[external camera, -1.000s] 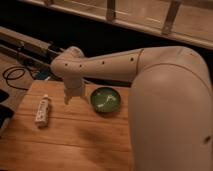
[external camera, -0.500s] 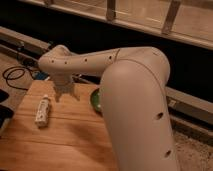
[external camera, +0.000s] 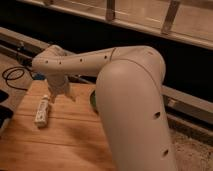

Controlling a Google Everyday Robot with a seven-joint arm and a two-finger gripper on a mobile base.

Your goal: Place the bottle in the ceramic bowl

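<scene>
The slim white bottle (external camera: 42, 111) lies on the wooden table (external camera: 55, 147) near its left side, cap end pointing away from me. My gripper (external camera: 61, 96) hangs just right of and above the bottle's far end, open and holding nothing. The green ceramic bowl (external camera: 93, 101) shows only as a dark green sliver at the edge of my big white arm (external camera: 132, 100), which covers the rest of it.
Black cables (external camera: 12, 75) loop on the floor off the table's left end. A dark object (external camera: 5, 114) sits at the left edge. A metal rail and ledge (external camera: 185, 102) run behind the table. Speckled floor (external camera: 192, 147) lies to the right.
The arm has swung left, carrying the gripper from beside the bowl to just beside the bottle. The arm's bulk now hides nearly all of the bowl. The bottle has not moved.
</scene>
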